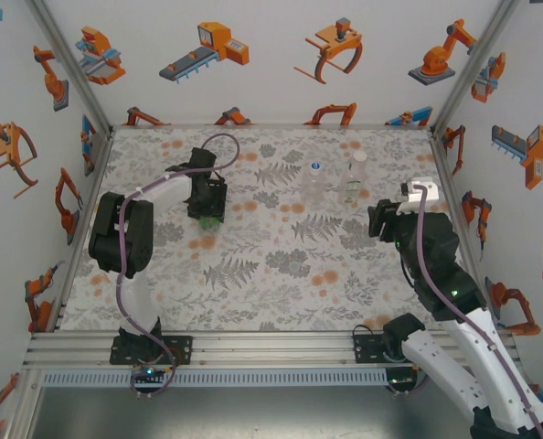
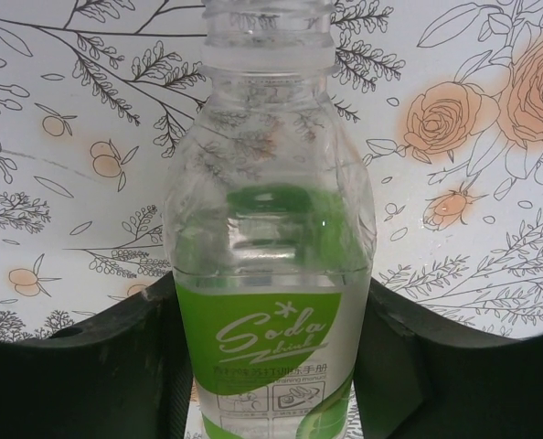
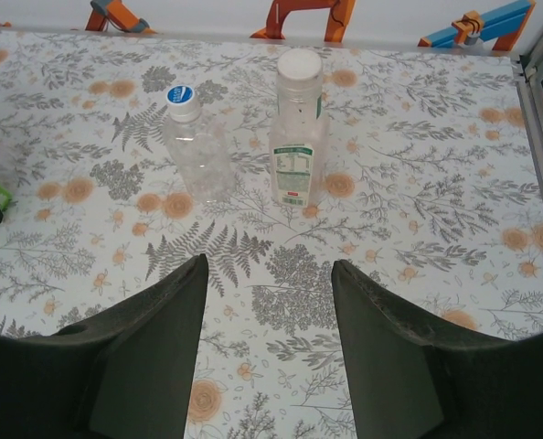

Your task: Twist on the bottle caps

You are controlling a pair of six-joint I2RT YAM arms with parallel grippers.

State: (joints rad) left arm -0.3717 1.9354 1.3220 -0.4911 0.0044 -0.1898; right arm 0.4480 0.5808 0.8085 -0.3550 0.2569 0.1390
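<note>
My left gripper [image 1: 207, 208] is shut on the green-label bottle [image 2: 270, 274], one black finger [image 2: 89, 375] pressed against each side of the label. Its threaded neck [image 2: 267, 27] is bare and points to the top of the wrist camera's view. A green patch [image 2: 271, 203] shows through the clear wall; I cannot tell whether it is a cap. The plain bottle [image 3: 196, 151] [image 1: 315, 183] stands with a blue cap [image 3: 180, 95] on top. Beside it stands the white-label bottle [image 3: 298, 137] [image 1: 356, 178], topped by a white cap [image 3: 299, 64]. My right gripper [image 3: 270, 267] [image 1: 381, 222] hovers open and empty, short of those two bottles.
The floral tablecloth [image 1: 271, 265] covers the table inside white walls with aluminium corner posts [image 1: 70, 64]. The right table edge and its rail [image 3: 541, 137] lie well away from the white-label bottle. Open cloth stretches between the two arms.
</note>
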